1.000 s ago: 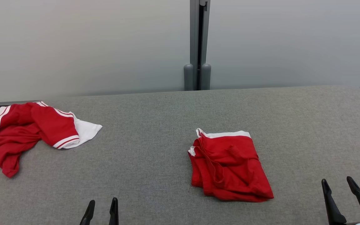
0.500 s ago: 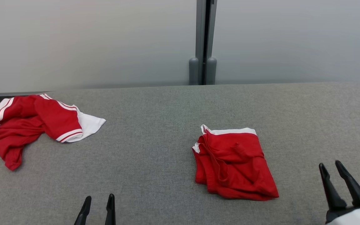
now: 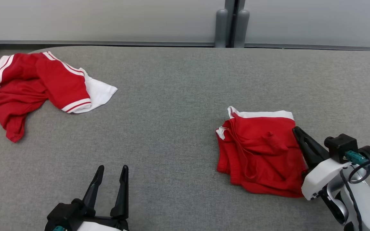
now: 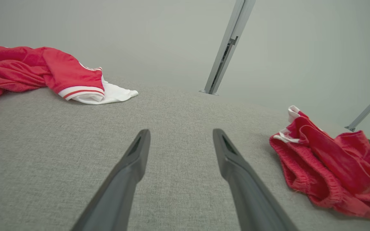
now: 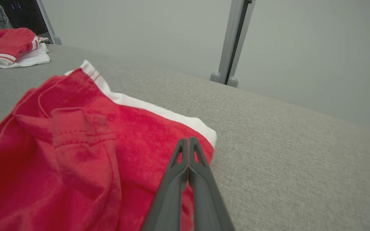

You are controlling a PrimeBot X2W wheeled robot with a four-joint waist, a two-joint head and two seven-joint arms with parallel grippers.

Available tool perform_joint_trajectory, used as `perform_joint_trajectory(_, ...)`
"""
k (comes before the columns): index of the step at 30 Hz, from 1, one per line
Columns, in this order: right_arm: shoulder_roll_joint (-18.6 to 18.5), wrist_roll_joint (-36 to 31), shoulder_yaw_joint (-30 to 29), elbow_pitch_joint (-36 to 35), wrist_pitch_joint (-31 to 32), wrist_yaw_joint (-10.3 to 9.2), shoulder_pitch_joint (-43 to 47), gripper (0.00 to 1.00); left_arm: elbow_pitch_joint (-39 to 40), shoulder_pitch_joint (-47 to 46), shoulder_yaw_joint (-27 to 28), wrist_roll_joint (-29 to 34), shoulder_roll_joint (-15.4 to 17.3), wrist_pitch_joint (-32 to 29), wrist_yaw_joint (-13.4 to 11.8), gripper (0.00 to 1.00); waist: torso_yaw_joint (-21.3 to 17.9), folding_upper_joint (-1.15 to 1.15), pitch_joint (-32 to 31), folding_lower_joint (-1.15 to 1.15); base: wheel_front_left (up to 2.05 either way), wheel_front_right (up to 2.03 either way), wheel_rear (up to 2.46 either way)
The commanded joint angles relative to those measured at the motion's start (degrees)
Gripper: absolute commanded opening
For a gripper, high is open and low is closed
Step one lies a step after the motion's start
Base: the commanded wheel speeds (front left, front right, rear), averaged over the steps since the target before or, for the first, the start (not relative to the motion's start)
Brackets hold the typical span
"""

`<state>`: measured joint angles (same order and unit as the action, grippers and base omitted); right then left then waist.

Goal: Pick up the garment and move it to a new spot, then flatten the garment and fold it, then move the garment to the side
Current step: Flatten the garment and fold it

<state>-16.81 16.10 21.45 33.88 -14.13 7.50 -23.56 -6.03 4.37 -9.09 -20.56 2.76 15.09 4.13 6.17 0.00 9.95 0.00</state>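
Counter [image 3: 178, 96]: broad, flat, grey woven cover, slightly nubby.
Jersey [image 3: 34, 86]: red knit, white striped cuffs, crumpled at far left corner, well apart from the rest.
Red garment [image 3: 259, 150]: right of centre, rough rectangle of soft layered folds, white band along far edge. Looks folded, so step likely move-to-side.
Right end effector [image 3: 295, 129]: fingers pressed together, tips over garment's right edge, no cloth seen between. Next move likely: part fingers, pinch all layers.
Left end effector [image 3: 113, 167]: fingers apart, above bare counter, near front.
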Motion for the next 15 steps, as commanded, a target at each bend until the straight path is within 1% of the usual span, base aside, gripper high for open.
perform_joint_trajectory(1, -0.7, 0.5, 0.9, 0.7, -0.4, -0.01, -0.8, 0.0, -0.2, -0.9, 0.0, -0.2, 0.2, 0.1, -0.3, 1.0, 1.1, 0.0, 1.0, 0.0, 0.0, 0.0, 0.0)
perform_joint_trajectory(4, -1.1, 2.1, 4.4, 1.9, -0.9, -0.02, -1.4, 0.0, -0.4, -1.3, -0.1, -0.6, 0.2, 0.1, -0.5, 1.0, 1.4, 0.0, 1.0, 0.0, 0.0, 0.0, 0.0)
perform_joint_trajectory(6, -1.7, 2.6, 6.8, 1.2, -1.2, -0.02, -1.1, 0.0, -0.5, -1.0, 0.0, -0.6, 0.2, 0.1, -0.6, 1.0, 1.3, 0.0, 0.6, 0.0, 0.0, 0.0, 0.0)
perform_joint_trajectory(11, -2.6, 3.0, 11.7, -4.4, -1.1, -0.02, 1.6, 0.0, -0.8, -0.4, 0.2, -0.8, 0.2, 0.1, -0.8, 1.0, 0.9, 0.0, -0.4, 0.0, 0.0, 0.0, 0.0)
perform_joint_trajectory(15, -2.3, 3.6, 16.0, -7.1, -1.1, -0.02, 3.3, 0.0, -0.8, -0.2, 0.1, -1.0, 0.2, 0.1, -0.8, 1.0, 0.6, 0.0, -0.9, 0.0, 0.0, 0.0, 0.0)
